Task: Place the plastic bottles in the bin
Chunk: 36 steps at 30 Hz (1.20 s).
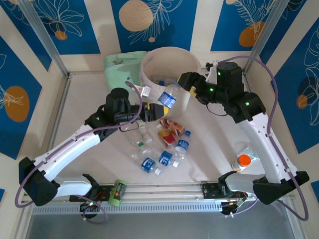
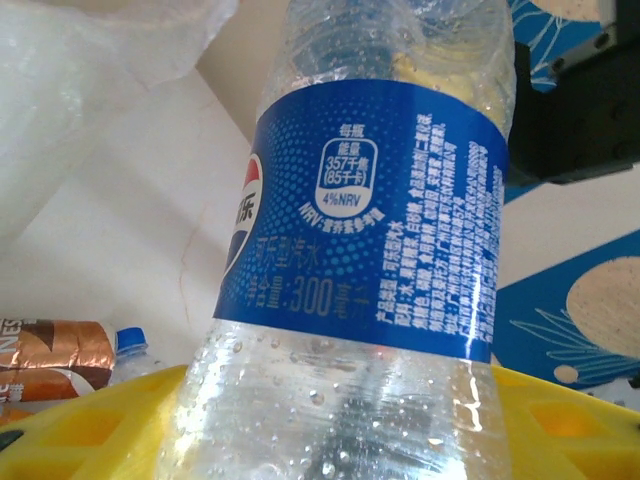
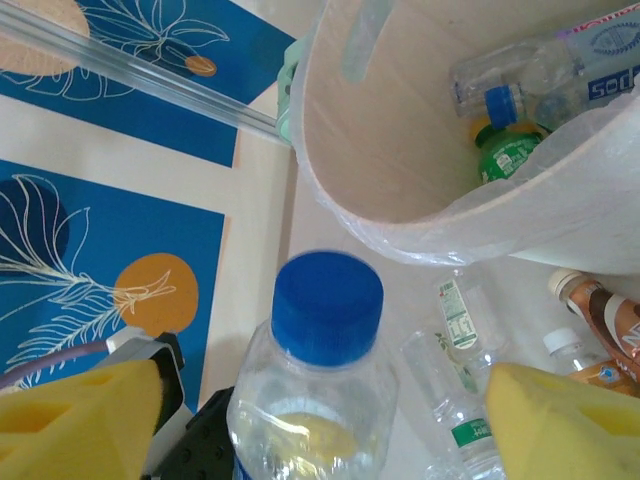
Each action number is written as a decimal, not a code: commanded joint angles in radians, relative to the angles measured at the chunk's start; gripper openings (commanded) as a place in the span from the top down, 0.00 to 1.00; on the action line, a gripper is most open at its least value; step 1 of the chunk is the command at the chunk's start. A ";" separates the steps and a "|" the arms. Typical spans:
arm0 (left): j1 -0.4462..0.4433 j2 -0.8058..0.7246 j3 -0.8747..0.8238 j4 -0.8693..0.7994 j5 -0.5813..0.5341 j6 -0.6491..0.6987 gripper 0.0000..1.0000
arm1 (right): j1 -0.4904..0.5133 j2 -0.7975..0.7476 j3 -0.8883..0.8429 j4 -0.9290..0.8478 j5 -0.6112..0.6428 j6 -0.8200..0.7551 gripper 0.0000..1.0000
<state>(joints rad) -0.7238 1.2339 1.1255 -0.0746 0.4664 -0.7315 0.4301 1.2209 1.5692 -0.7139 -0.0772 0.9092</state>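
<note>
Left wrist: left tool [image 2: 330,435] clamps bottle [image 2: 370,220], likely light, slick, crushable; grip low on body. Right tool [image 3: 320,400] wide, beside bin [image 3: 400,140].

Bottle [image 2: 360,230] clear glossy plastic (droplets inside); bin [image 3: 400,130] matt cream, liner [image 2: 90,60] translucent film.

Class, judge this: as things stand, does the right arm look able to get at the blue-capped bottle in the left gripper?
Probably yes: the right gripper stands open, its fingers flanking the blue-capped bottle, nothing between.

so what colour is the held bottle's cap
Blue cap on the bottle, clearest in the right wrist view.
</note>
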 commanded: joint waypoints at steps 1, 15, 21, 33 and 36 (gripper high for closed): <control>0.015 -0.017 -0.040 0.188 -0.019 -0.171 0.46 | 0.007 -0.030 0.009 -0.014 -0.005 -0.028 0.11; 0.035 0.084 -0.108 0.937 0.076 -0.716 0.46 | 0.022 -0.065 -0.076 0.211 -0.229 -0.025 0.09; 0.030 0.116 -0.127 1.015 0.112 -0.763 0.47 | 0.029 -0.023 -0.045 0.276 -0.209 -0.028 0.00; 0.023 0.139 -0.122 1.018 0.149 -0.756 0.48 | 0.044 0.089 0.064 0.309 -0.193 -0.044 0.11; 0.023 0.139 -0.119 1.008 0.153 -0.745 0.48 | 0.047 0.104 0.074 0.308 -0.194 -0.044 0.19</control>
<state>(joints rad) -0.6960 1.3785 0.9936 0.8978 0.5949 -1.4940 0.4679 1.3178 1.6054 -0.4278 -0.2668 0.8776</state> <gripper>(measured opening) 0.606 0.822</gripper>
